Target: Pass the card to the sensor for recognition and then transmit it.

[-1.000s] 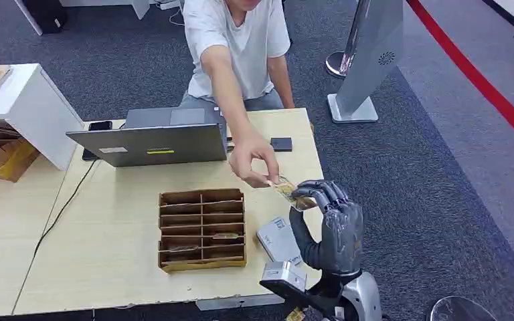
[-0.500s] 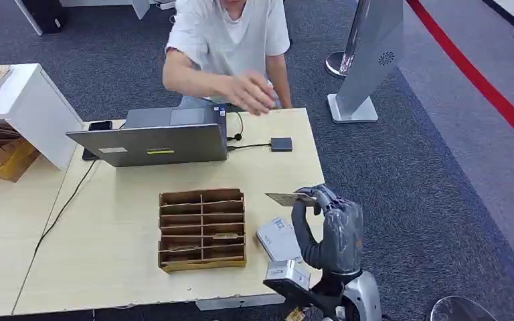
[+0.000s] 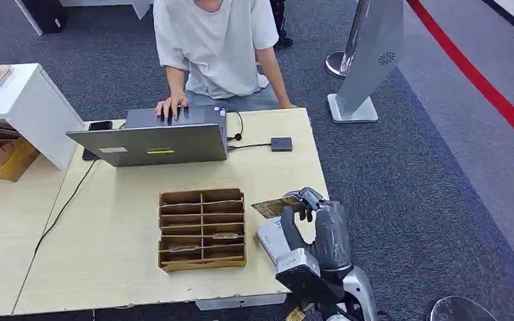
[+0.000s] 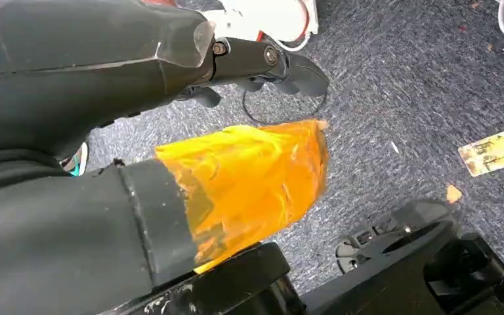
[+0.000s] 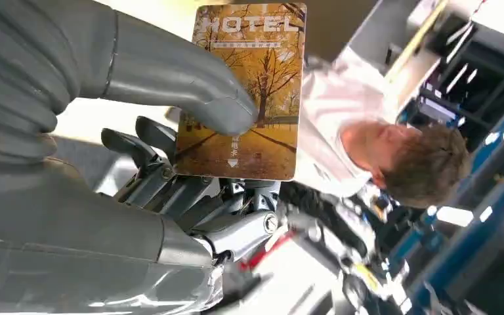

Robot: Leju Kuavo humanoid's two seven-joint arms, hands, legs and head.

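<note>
My right hand pinches a yellow hotel card between thumb and fingers, above the table's right front corner. The wrist view shows the card with an autumn-tree print and the word HOTEL, the thumb pressed on its face. A flat white-grey sensor box lies on the table just below and beside the hand; the card hovers over its far end without touching it. My left hand hangs over the carpet holding nothing, with orange tape wrapped around one part.
A brown cardboard sorter with several slots stands left of the sensor. A person types on the open laptop at the far edge; a small black box is cabled to it. Another card lies on the carpet.
The person let go of the card and pulled the arm back to the laptop. My right hand, holding the card alone, has lowered and shifted left toward the sensor box.
</note>
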